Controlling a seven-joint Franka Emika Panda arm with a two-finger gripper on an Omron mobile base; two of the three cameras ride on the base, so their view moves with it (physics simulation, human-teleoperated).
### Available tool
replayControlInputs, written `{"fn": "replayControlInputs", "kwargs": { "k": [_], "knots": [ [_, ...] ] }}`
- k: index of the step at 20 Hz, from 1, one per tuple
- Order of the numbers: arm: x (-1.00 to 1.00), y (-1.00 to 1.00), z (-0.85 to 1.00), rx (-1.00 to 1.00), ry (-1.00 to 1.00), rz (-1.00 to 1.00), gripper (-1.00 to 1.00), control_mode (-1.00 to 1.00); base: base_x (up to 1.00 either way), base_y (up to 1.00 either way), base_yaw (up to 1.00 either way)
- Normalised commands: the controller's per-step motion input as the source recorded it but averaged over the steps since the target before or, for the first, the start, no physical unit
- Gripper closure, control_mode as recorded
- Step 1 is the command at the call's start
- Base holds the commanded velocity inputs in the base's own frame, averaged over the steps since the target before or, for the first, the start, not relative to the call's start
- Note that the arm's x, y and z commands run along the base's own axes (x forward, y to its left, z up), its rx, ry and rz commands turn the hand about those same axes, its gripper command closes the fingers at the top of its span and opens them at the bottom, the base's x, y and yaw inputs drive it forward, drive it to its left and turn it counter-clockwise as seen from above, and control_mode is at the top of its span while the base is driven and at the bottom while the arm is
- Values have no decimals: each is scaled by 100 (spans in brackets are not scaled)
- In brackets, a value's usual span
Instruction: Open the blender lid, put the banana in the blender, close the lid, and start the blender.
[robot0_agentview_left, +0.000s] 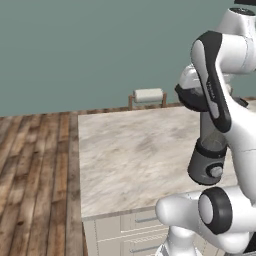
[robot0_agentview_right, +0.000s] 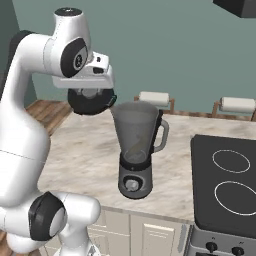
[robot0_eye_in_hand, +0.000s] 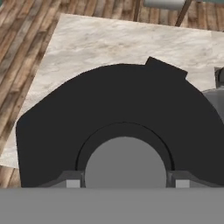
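The fingers (robot0_eye_in_hand: 124, 183) pinch the blender lid (robot0_eye_in_hand: 109, 113) by its knob, beside the open blender (robot0_agentview_right: 135, 150). Set it flat on the desk (robot0_agentview_left: 130, 150), well clear.

The arm (robot0_agentview_left: 220, 100) rises at the right and covers much of the blender (robot0_agentview_left: 207, 165). The dark round base with its knob shows below the arm, standing on the marble counter (robot0_agentview_left: 130, 160). The black lid (robot0_agentview_left: 192, 100) hangs level at the hand, above the jar; the fingers themselves are hidden. A paper-towel roll (robot0_agentview_left: 148, 95) stands at the counter's far edge, well apart from the hand.
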Motion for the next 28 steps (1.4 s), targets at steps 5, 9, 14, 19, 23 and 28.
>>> {"fn": "replayControlInputs", "kwargs": {
  "k": [5, 9, 14, 19, 23, 28],
  "knots": [
    [0, -66, 36, -1, 0, 0, 100, -100, 0, 0, 0],
    [0, -57, 3, -2, 3, 0, 100, -100, 0, 0, 0],
    [3, -37, -10, -1, 4, 1, 100, -100, 0, 0, 0],
    [3, -21, -18, 0, 2, 6, 100, -100, 0, 0, 0],
    [2, -16, -27, 0, 0, 8, 100, -100, 0, 0, 0],
    [12, -14, -31, -1, 0, 8, 100, -100, 0, 0, 0]
  ]
}}
